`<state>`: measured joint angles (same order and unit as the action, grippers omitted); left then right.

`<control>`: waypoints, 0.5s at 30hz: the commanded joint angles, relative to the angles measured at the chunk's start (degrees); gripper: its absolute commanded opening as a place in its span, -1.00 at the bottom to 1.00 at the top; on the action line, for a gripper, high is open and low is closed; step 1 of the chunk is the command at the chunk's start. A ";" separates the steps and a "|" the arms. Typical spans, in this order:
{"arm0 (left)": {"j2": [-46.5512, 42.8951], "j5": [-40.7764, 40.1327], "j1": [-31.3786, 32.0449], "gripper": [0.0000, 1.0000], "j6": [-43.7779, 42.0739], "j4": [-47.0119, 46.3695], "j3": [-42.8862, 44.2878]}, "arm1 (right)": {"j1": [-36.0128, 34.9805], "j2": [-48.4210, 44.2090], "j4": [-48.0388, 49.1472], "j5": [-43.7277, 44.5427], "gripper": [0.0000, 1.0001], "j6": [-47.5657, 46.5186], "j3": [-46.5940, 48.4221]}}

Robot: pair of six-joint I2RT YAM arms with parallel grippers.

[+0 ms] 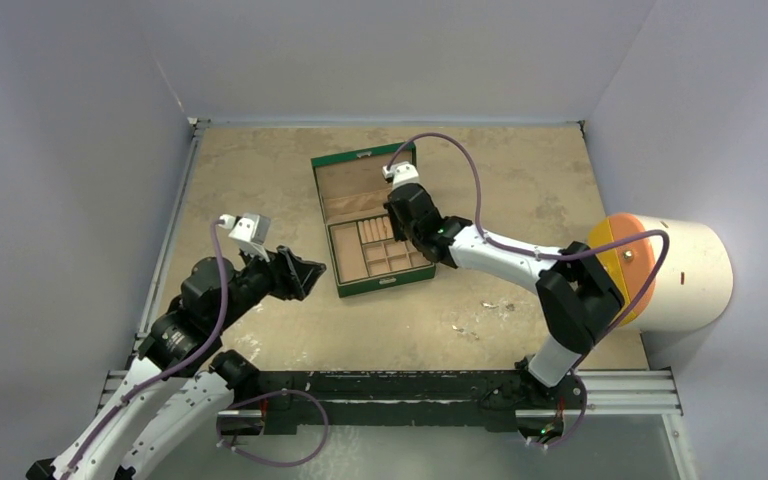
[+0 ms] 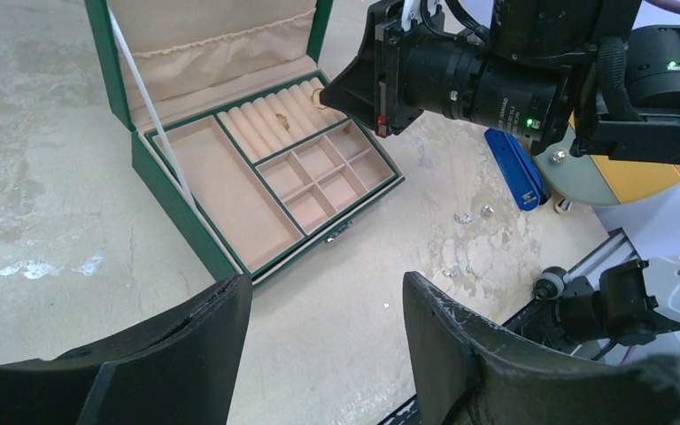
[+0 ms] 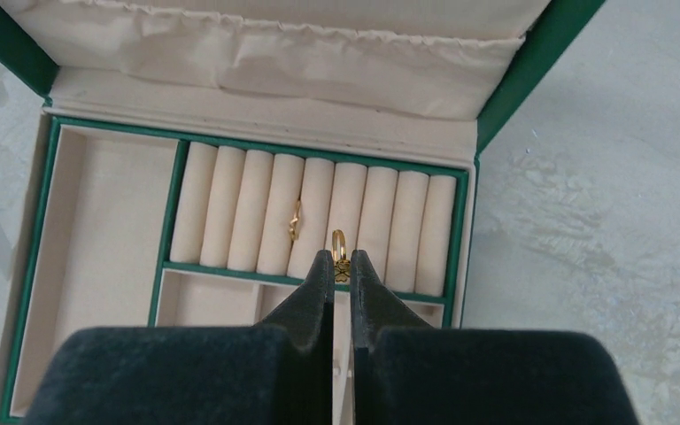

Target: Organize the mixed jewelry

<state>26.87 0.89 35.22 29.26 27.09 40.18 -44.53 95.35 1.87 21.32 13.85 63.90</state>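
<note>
Pinching a gold ring (image 3: pixel 340 243) between its tips, my right gripper (image 3: pixel 342 258) hangs low over the ring rolls (image 3: pixel 230 208) of the open green box (image 1: pixel 385 284). The band stands upright and in line with a groove between two rolls, I judge so that it can be pushed straight down and held there. A second gold ring (image 3: pixel 294 221) sits wedged in a nearby groove, which marks this compartment as the one for rings. My left gripper (image 2: pixel 326 285) waits left of the box, jaws spread wide and empty, out of the other arm's way. The rest of the jewelry (image 2: pixel 474 215) lies loose on the table (image 2: pixel 35 177) past the box's front corner, near a blue tool (image 2: pixel 513 168). The small square cells (image 2: pixel 319 173) hold nothing that I can see.
</note>
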 commanded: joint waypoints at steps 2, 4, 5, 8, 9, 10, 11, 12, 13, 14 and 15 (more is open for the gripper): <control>0.28 0.93 -1.70 0.25 -1.39 -2.11 1.82 | 0.82 1.95 4.30 0.61 -1.00 -0.46 3.26; 0.35 1.27 -2.01 0.25 -1.39 -2.21 1.67 | 1.00 3.10 4.44 0.39 -1.00 -0.22 3.57; 0.41 1.37 -2.22 0.26 -1.39 -2.22 1.70 | 1.08 3.43 4.64 0.07 -1.00 -0.08 3.60; 0.48 2.04 -2.90 0.26 -1.47 -2.39 1.62 | 1.28 4.37 4.99 -0.54 -1.00 0.27 3.47; 0.54 2.18 -3.10 0.26 -1.48 -2.48 1.58 | 1.27 4.65 4.99 -0.71 -1.00 0.42 3.59; 0.50 2.41 -3.32 0.26 -1.48 -2.55 1.59 | 1.37 4.85 5.06 -0.90 -1.00 0.59 3.56; 0.50 2.59 -3.52 0.26 -1.48 -2.61 1.49 | 1.38 5.11 5.14 -1.19 -1.00 0.83 3.52; 0.60 2.77 -3.72 0.26 -1.48 -2.65 1.50 | 1.37 5.42 5.16 -1.52 -1.00 0.94 3.47; 0.60 2.92 -3.87 0.26 -1.48 -2.72 1.49 | 1.30 5.71 5.24 -1.88 -1.00 1.06 3.56; 0.65 3.02 -3.99 0.26 -1.48 -2.74 1.55 | 1.37 6.01 5.22 -2.10 -1.00 1.21 3.53; 0.64 3.06 -4.02 0.26 -1.50 -2.75 1.49 | 1.37 6.28 5.17 -2.37 -1.00 1.46 3.52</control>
<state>27.22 2.66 31.86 28.86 27.07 40.18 -43.38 101.41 4.60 20.16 14.22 65.12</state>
